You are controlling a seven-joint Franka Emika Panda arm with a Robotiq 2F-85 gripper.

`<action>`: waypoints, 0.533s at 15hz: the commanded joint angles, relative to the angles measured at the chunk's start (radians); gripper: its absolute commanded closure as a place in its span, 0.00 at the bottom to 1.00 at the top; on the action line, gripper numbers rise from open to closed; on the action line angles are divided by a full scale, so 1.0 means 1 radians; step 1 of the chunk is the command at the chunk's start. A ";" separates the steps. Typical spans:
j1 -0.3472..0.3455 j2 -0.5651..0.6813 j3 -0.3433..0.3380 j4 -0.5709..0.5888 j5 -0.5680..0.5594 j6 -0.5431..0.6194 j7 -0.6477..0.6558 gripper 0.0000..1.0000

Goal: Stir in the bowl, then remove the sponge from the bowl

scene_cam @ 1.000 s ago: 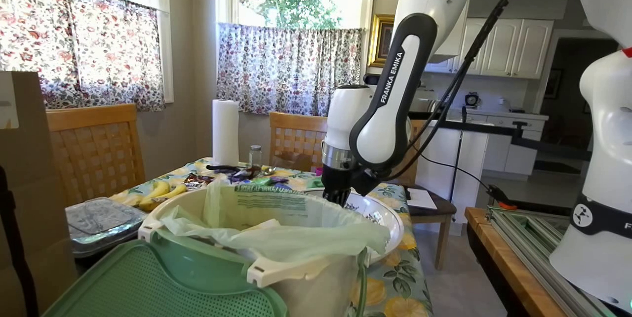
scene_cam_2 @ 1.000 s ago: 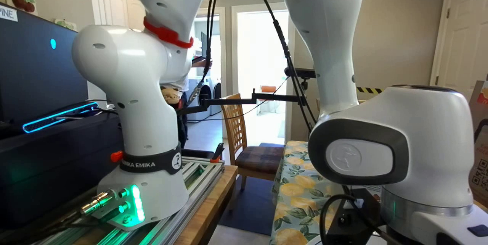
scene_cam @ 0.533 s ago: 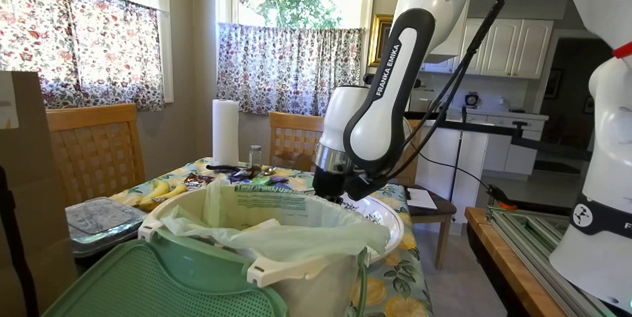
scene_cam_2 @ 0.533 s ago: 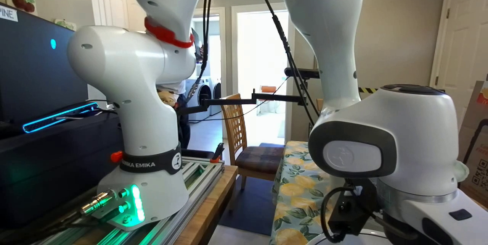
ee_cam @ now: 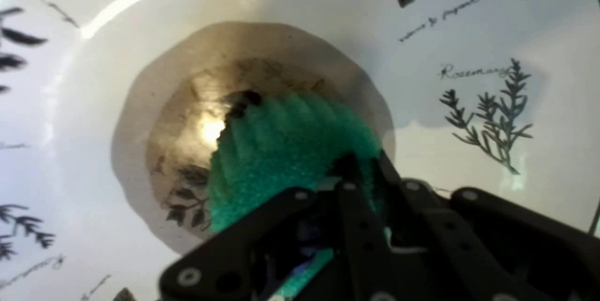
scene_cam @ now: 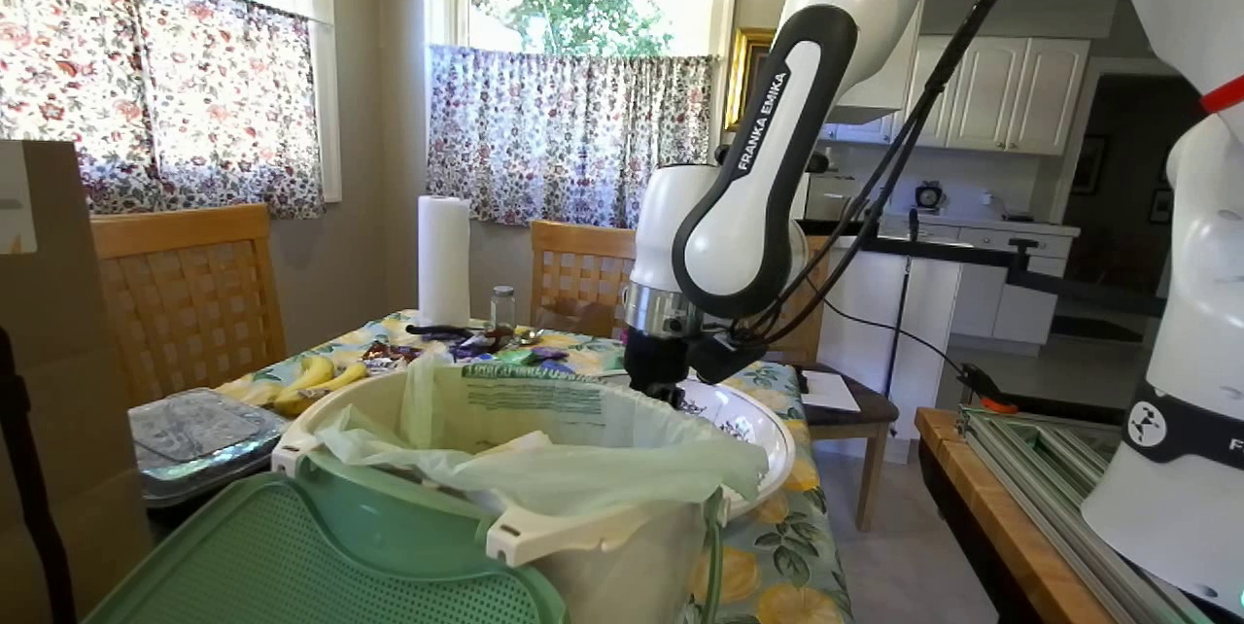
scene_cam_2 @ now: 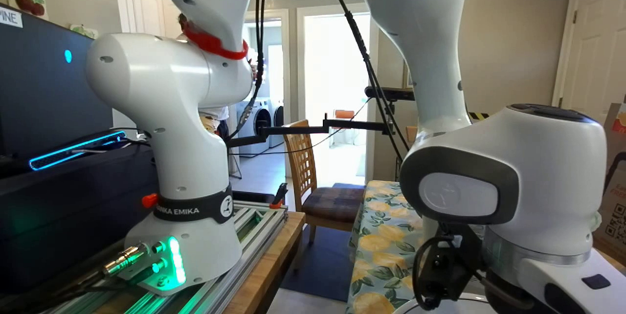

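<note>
Curtains [scene_cam: 573,138] hang beyond the tablecloth [scene_cam: 782,551]; the nearly closed gripper [ee_cam: 363,165] seemingly pinches a sponge [ee_cam: 283,148].

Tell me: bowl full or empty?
Neither: the wrist view shows a brownish pool low in the bowl, partly hidden by the green sponge, printed sides visible around.

The tool [ee_cam: 365,169] points down, 2 fingers [ee_cam: 354,216] pinching.

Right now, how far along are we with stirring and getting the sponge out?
Done: the gripper looks shut on the sponge.
In hand: likely the stirring, as the sponge is in the bowl, over what looks like brownish liquid; the pictures don't settle whether that's finished.
Left: taking the sponge out, since it is inside the bowl.
</note>
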 commanded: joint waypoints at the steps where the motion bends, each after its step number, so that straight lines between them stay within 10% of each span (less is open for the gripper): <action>1: 0.224 -0.023 -0.237 -0.025 -0.077 -0.062 0.069 0.97; 8: 0.563 -0.001 -0.585 -0.028 -0.319 -0.108 0.272 0.97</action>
